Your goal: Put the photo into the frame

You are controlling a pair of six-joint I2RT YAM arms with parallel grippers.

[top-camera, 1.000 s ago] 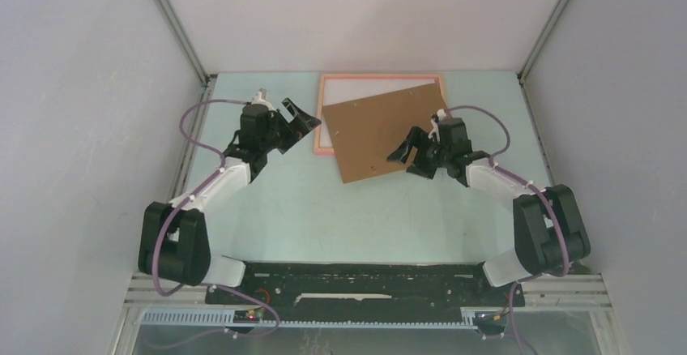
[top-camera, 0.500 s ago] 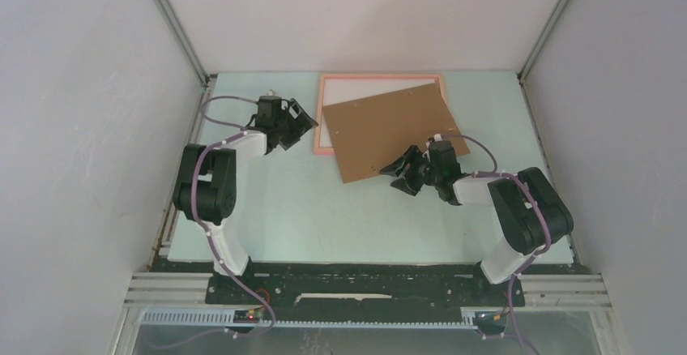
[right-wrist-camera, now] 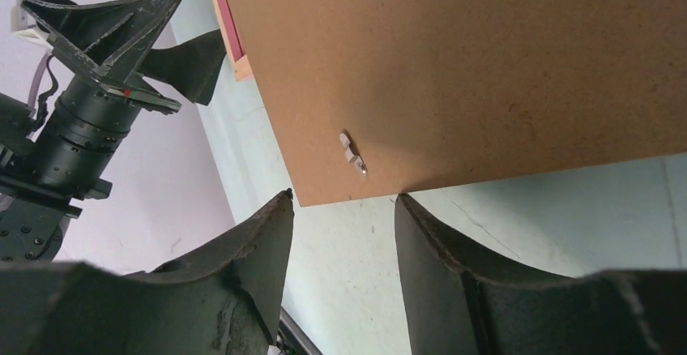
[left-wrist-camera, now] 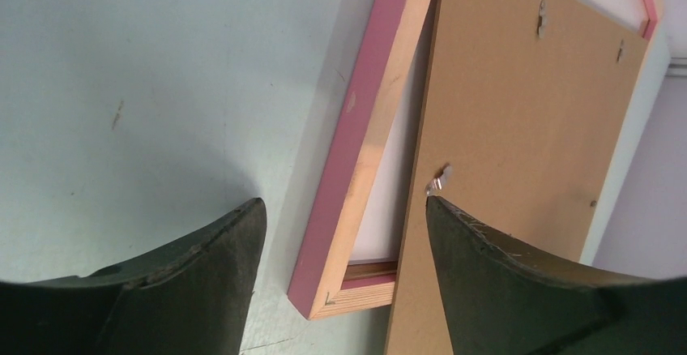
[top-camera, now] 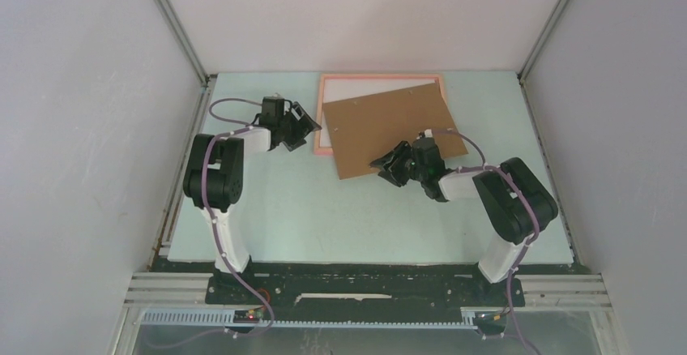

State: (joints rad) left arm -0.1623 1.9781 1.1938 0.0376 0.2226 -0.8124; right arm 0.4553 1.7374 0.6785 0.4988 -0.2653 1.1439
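The frame (top-camera: 381,78) is lying at upper centre of the worktop (top-camera: 324,209), with a brown backing board (top-camera: 397,128) sitting askew over it. My left end effector (top-camera: 303,127) is hovering spread beside the frame's lower left corner, gripping nothing. My right end effector (top-camera: 387,168) is hanging spread at the board's near corner, empty. Only my wrist views are showing the board's metal clips (left-wrist-camera: 437,178) clearly.

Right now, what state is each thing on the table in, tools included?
frame: lying flat, partly covered.
backing board: lying skewed over the frame, near corner overhanging.
photo: cannot tell; a white surface shows inside the frame.
left tool: open over frame's corner, gripping nothing.
right tool: open at board's corner, gripping nothing.
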